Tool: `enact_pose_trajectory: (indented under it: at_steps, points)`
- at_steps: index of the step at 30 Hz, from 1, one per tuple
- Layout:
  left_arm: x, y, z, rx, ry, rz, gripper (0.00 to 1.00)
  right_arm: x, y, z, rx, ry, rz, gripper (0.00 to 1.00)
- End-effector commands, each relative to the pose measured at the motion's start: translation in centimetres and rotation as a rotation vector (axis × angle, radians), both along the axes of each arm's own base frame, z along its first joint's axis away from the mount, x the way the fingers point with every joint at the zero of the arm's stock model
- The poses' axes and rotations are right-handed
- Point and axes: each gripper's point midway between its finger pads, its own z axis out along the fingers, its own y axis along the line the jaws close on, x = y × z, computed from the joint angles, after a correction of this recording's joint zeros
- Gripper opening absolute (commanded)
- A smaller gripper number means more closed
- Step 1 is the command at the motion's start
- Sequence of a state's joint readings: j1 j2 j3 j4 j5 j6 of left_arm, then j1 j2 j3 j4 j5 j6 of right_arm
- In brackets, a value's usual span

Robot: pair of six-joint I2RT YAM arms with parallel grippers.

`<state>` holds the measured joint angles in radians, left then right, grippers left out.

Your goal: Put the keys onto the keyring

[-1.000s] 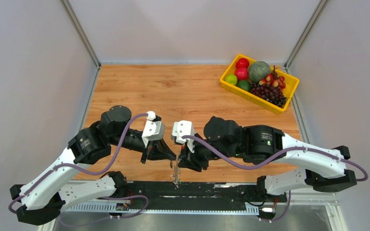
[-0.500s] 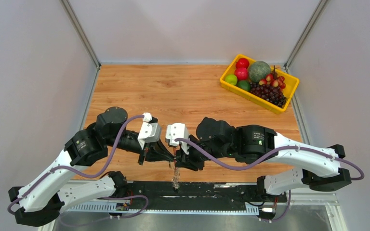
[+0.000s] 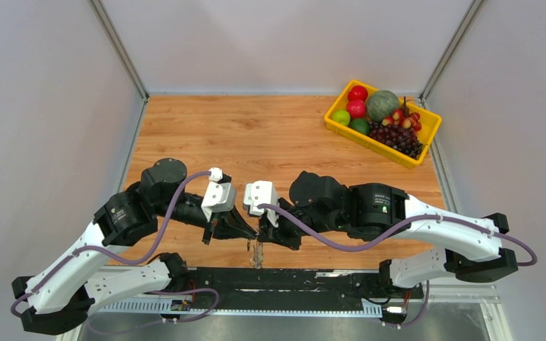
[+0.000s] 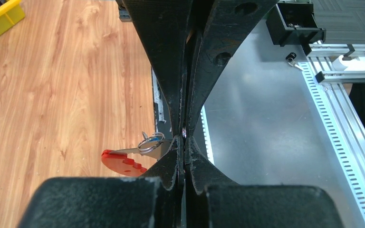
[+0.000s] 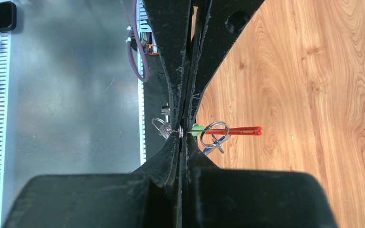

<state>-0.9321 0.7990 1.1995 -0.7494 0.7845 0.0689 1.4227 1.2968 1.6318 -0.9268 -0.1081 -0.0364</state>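
My left gripper (image 3: 250, 231) and right gripper (image 3: 263, 231) meet tip to tip over the table's near edge, both shut. In the left wrist view, the left gripper (image 4: 185, 134) pinches the keyring (image 4: 123, 160), whose grey strip and red curved part stick out left with a wire ring (image 4: 151, 141) on it. In the right wrist view, the right gripper (image 5: 183, 134) is shut on metal beside a green key head (image 5: 198, 129). A round ring (image 5: 215, 133), a blue key (image 5: 217, 144) and the red keyring edge (image 5: 240, 130) lie just right of it. A small bundle (image 3: 257, 252) hangs below the tips.
A yellow tray (image 3: 426, 135) of fruit stands at the table's far right corner. The black rail (image 3: 291, 280) and the metal base (image 4: 275, 123) run along the near edge below the grippers. The wooden table (image 3: 256, 135) stretches beyond the arms.
Both arms have shifted a little to the left together, the right arm more so. The left gripper stays shut and the right has closed, joined at the tips, with the bundle still hanging below.
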Motion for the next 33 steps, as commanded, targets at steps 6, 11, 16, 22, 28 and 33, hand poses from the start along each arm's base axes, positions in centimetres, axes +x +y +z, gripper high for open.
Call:
enact_pose_trajectory:
  at_steps: [6, 11, 16, 22, 28, 33]
  points:
    - [-0.2, -0.1, 1.3, -0.055, -0.050, -0.029, 0.00, 0.0, 0.5, 3.2, 0.130, -0.030, 0.021, 0.00]
    - [0.2, 0.0, 1.8, -0.090, -0.075, 0.005, 0.22, 0.3, 0.0, 4.7, 0.206, -0.043, -0.012, 0.00]
    - [0.3, 0.2, 2.6, -0.162, -0.115, 0.029, 0.49, 0.8, -0.7, 6.1, 0.267, -0.050, -0.053, 0.00]
    - [0.7, 0.0, 3.2, -0.205, -0.119, 0.059, 0.57, 1.0, -1.2, 6.8, 0.301, -0.061, -0.063, 0.00]
    - [1.5, -0.5, 3.9, -0.227, -0.131, 0.089, 0.57, 0.9, -1.3, 7.0, 0.312, -0.067, -0.056, 0.00]
    - [2.2, -0.6, 4.5, -0.246, -0.151, 0.127, 0.56, 0.9, -1.4, 6.8, 0.308, -0.070, -0.059, 0.00]
